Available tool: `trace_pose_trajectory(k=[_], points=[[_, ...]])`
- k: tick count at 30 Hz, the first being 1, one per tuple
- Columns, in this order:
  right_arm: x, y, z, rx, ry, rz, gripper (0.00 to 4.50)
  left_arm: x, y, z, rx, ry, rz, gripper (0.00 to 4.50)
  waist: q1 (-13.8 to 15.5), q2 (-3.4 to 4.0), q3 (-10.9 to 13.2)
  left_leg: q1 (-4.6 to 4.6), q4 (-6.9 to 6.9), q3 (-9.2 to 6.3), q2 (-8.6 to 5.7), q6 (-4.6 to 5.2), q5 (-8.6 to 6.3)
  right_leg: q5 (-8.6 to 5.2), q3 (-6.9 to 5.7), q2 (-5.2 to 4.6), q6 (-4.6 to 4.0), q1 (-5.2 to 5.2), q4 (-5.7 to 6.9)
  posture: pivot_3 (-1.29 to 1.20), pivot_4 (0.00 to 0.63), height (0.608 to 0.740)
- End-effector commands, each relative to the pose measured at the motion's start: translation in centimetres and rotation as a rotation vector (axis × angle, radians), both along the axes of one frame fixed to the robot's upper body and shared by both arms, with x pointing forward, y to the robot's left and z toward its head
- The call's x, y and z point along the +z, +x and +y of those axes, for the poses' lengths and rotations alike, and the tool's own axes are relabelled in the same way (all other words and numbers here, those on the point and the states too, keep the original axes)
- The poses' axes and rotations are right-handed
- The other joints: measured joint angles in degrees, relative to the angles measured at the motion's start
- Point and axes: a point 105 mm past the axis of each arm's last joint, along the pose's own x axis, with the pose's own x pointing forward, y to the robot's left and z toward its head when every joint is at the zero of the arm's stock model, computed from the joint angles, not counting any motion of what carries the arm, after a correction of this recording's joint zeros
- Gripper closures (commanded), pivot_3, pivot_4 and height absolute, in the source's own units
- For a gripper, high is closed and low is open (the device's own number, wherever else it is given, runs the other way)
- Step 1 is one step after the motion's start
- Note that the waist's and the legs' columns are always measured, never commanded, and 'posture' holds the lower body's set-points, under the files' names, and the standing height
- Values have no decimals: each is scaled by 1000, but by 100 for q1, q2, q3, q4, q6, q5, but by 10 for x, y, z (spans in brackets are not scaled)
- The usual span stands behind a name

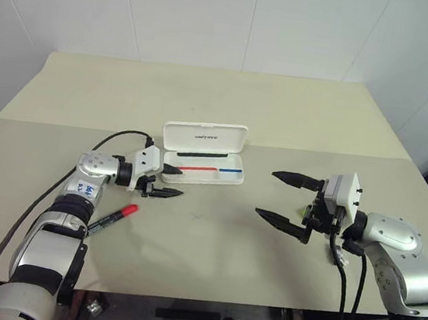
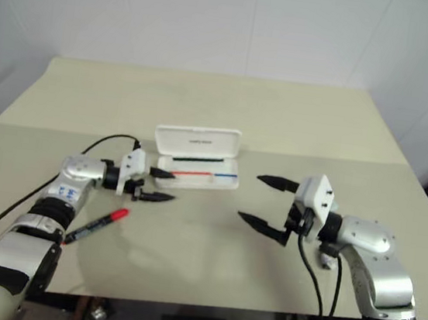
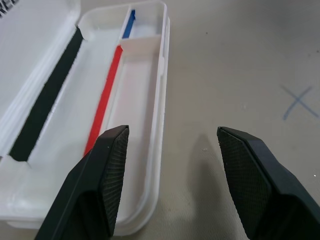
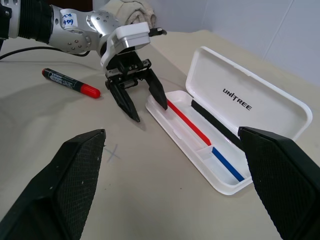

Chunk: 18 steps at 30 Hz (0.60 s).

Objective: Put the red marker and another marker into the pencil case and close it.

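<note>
white hard plastic is what the rectangular pencil case [image 1: 204,163] with rounded corners is made of; it is seen lying open at the centre of the head views on the beige table [image 1: 211,245], its hinged lid [image 1: 204,136] raised toward the top of the frame and marked with small dark lettering. a red stripe and a blue stripe are seen inside the tray, with a dark strip behind them.

the left tool [image 1: 171,181] is placed at the case's left end, left of centre in the head views. its two black fingers are held partly apart and nothing is gripped between them; in the left wrist view one finger [image 3: 102,185] is seen over the tray's near corner and the other over bare table beside the case.

the slim red marker [image 1: 112,218], with a red cap and a dark labelled barrel, is seen lying on the table at the lower left of the head views, beside the left forearm and apart from the case.

the right tool [image 1: 284,197] is held at the right of centre, well apart from the case, its fingers spread wide and empty. a faint blue cross [image 4: 113,152] is drawn on the table.
</note>
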Motion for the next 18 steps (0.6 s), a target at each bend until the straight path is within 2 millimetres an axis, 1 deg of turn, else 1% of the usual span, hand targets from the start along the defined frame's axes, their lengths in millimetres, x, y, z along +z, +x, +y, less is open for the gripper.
trace_pose_trajectory(k=[1,6,12,15,18], points=[[14,-7,2,10,20,-76,0,7,9,0,36,24,-29,1564,0,0,0,0,1,0,0,0,0,0,0,0,0,0,3,0,150,740],[15,-8,1,2,25,-81,0,8,13,-6,44,30,-15,1564,0,0,0,2,4,0,0,0,0,0,1,1,0,0,9,0,150,740],[19,-8,-1,-5,22,-98,0,2,14,-11,27,87,71,1564,-1,0,0,1,4,0,-1,0,0,0,0,2,0,0,8,0,150,740],[23,-7,-2,-7,21,-109,0,2,14,-12,20,113,92,2141,-8,0,0,1,4,0,-1,0,0,0,1,2,0,0,8,0,150,740],[26,-6,-2,-9,21,-118,0,1,14,-11,22,131,111,3142,-5,0,0,2,4,0,-1,0,0,0,1,2,0,0,9,0,150,740]])
